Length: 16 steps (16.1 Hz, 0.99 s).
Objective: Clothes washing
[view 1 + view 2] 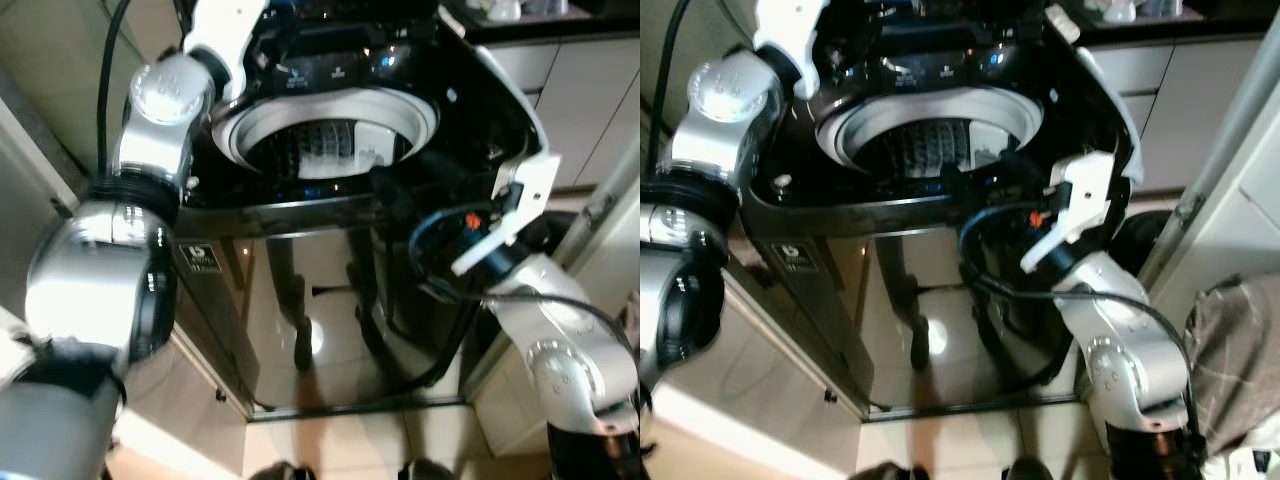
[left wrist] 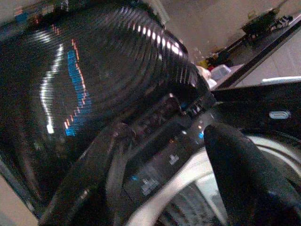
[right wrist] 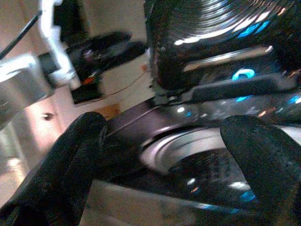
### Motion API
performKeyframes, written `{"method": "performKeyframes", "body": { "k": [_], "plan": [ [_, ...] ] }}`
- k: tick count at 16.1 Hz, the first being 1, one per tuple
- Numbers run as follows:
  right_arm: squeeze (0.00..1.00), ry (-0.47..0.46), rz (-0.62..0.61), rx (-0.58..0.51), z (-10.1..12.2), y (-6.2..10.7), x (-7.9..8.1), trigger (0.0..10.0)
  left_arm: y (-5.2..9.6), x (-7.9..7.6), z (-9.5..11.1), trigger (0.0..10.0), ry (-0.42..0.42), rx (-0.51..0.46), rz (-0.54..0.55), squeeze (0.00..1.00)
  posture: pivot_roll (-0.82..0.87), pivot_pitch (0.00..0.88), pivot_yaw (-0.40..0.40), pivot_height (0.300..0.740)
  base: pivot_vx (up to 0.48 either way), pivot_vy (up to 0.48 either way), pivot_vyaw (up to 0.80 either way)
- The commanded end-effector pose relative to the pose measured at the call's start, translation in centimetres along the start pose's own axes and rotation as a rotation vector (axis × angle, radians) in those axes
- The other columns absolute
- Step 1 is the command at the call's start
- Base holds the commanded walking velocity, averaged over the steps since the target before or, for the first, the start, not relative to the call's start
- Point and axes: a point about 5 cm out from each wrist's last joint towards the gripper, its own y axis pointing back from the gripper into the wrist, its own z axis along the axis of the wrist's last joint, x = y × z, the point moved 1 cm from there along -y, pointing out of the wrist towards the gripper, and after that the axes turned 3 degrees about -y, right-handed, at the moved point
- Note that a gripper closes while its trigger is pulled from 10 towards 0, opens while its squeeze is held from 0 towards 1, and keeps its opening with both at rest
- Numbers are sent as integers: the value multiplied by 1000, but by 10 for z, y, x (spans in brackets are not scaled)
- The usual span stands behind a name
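Your right gripper (image 3: 160, 165), fingers spread wide, hovered at the washer's front rim; your left gripper (image 2: 188, 155), fingers parted, sat near the control panel (image 1: 335, 68) and risked bumping a button.

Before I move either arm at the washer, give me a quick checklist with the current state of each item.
1. Washer lid raised, drum exposed: ok.
2. Drum contents: cannot tell; ribbed wall and something pale show, no clear clothing.
3. Right gripper open, nothing between its jaws: ok.
4. Right gripper lined up at the washer's front rim: ok.
5. Left gripper close to the control panel at the back: ok; jaws open or shut: cannot tell.
6. Cable loops by the right arm, snag risk: cannot tell.
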Motion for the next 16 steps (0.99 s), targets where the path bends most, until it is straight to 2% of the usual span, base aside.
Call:
{"method": "performKeyframes", "body": {
  "k": [1,2,3,4,5,6,7,8,9,12,16],
  "plan": [
    [0,60,-54,-39,6,-1,-6,10000,6,-3,2,10000,53,-30,4,965,-158,0,97,740,0,0,0],
    [0,168,-161,-115,16,0,-16,10000,29,-19,8,10000,104,-98,71,0,-146,0,93,740,0,0,0],
    [0,185,-232,-123,10,2,-21,10000,59,-57,-1,10000,204,-86,112,0,-127,0,81,740,0,0,0],
    [0,190,-251,-110,3,4,-22,10000,68,-72,-1,10000,239,-89,99,0,-119,0,72,740,0,0,0],
    [0,205,-267,-75,-10,5,-22,10000,84,-89,-6,10000,212,-37,97,0,-109,0,52,740,0,0,0],
    [0,202,-283,-43,-20,6,-24,10000,99,-93,-20,10000,234,53,129,0,-102,0,36,740,0,0,0],
    [0,198,-328,23,-39,5,-35,10000,124,-99,-55,10000,261,225,211,0,-89,0,21,740,0,0,0],
    [0,197,-367,50,-48,1,-42,10000,132,-109,-71,10000,326,306,232,0,-88,0,11,740,0,0,0],
    [0,208,-414,60,-53,-6,-47,10000,133,-118,-76,10000,369,352,236,0,-89,0,5,740,0,0,0],
    [0,208,-413,93,-68,-8,-43,10000,127,-116,-69,10000,299,317,213,0,-89,0,3,740,0,0,0],
    [0,194,-391,141,-84,-9,-41,10000,122,-114,-69,10000,296,303,203,0,-103,0,13,740,-245,-225,0]
  ]
}}
